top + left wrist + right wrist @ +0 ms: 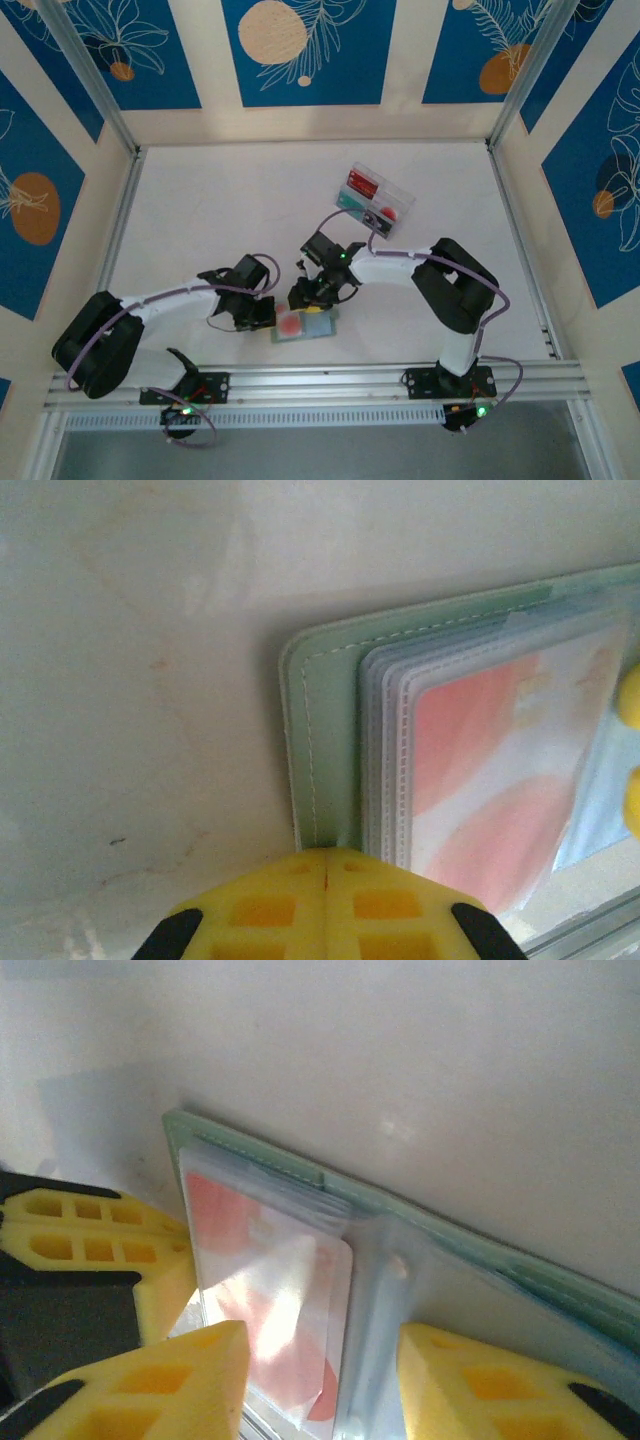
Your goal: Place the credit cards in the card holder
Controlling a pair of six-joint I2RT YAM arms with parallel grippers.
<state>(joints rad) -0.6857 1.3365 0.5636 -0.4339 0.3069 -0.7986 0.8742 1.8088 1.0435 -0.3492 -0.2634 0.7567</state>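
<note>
The card holder [305,325] is lying open by the tabletop's [230,200] near rail [330,375], bare room beyond. The left claw [262,312], closed, is touching its left edge, while the right claw [305,298], parted, is straddling the sleeved red-and-white credit card [270,1300].

I am looking at my right gripper's yellow fingers [180,1380] beside the sage-green card holder [322,730], whose frosted sleeves are showing a white credit card [480,780] blotched coral red.

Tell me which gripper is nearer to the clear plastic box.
Right. The right gripper is over the card holder, with the clear plastic box beyond it to its right. The left gripper is farther away, at the card holder's left edge.
</note>
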